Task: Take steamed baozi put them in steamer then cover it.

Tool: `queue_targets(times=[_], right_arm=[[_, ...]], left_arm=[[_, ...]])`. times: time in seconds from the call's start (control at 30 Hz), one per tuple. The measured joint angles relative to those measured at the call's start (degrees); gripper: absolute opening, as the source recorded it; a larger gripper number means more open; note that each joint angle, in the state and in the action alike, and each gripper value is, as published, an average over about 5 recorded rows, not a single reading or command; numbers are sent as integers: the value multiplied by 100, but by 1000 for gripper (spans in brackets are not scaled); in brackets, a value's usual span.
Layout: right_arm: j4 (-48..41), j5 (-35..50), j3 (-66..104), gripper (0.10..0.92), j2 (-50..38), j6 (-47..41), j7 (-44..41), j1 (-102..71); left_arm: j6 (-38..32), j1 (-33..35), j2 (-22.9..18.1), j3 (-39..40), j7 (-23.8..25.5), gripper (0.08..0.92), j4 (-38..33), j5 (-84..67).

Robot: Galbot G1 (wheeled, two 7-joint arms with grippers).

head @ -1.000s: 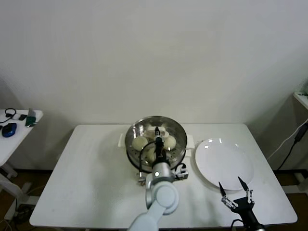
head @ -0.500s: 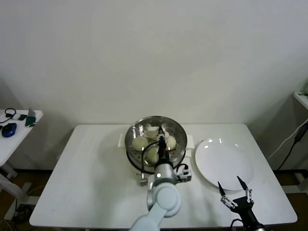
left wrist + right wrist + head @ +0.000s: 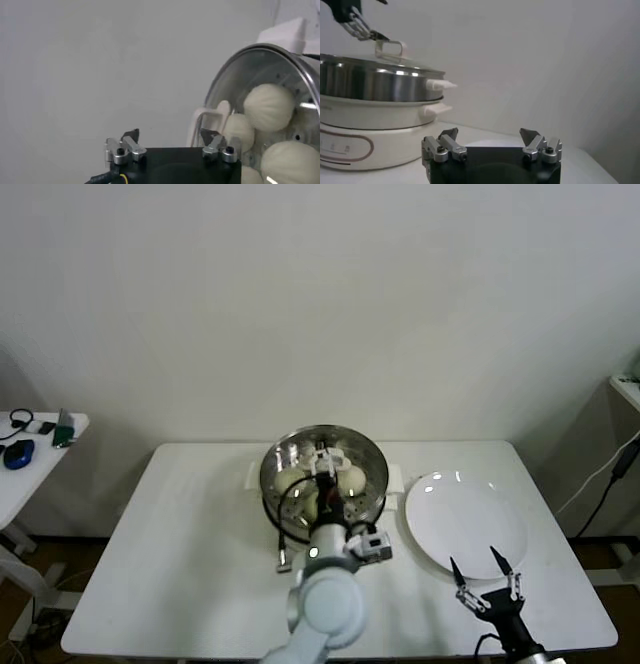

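Observation:
The steamer (image 3: 272, 474) stands mid-table on its white cooker base (image 3: 370, 131). The glass cover (image 3: 345, 446) lies on it, with its cream-white handle (image 3: 390, 48) up. Several baozi (image 3: 270, 106) show under the glass; they also show in the head view (image 3: 352, 478). My left gripper (image 3: 323, 460) hovers open just above the handle, off it, and holds nothing. It also shows in the left wrist view (image 3: 170, 138) and far off in the right wrist view (image 3: 364, 29). My right gripper (image 3: 480, 576) is open and empty, low near the table's front right; it also shows in its own view (image 3: 490, 135).
A flat white plate (image 3: 465, 524) lies to the right of the steamer, bare. The white table (image 3: 200, 544) ends close in front of my right gripper. A small side table (image 3: 30, 454) with a mouse stands at far left.
My left gripper has come off the cover's handle and risen a little, with its wrist turned. The cover stays on the steamer. The right arm has barely moved.

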Motion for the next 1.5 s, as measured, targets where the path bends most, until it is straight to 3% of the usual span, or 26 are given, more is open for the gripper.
queue_targets(times=[0.13,0.4,0.57,0.77,1.0,1.23,1.5], right_arm=[[136,107,-44,823,-91,-141,124,14],[210,245,-74,823,-146,-261,364,125],[169,291,-14,823,-66,-271,456,199],[88,364,23,823,24,-238,533,267],[34,456,20,823,122,-205,561,312],[21,540,0,823,151,-202,591,308],[-8,574,-1,823,177,-155,602,309]], left_arm=[[0,224,110,-318,-416,820,-438,-914],[0,886,1051,-1618,-1505,823,-1015,-3828],[-226,1415,1444,-2691,-1860,823,-1036,-5738],[-1445,2041,1802,-3680,-1950,823,-712,-7942],[-3125,2535,1879,-4133,-1911,823,-196,-9800],[-4243,2850,1798,-4178,-1892,823,195,-10423],[-4833,3009,1755,-4119,-1863,823,353,-10616]])
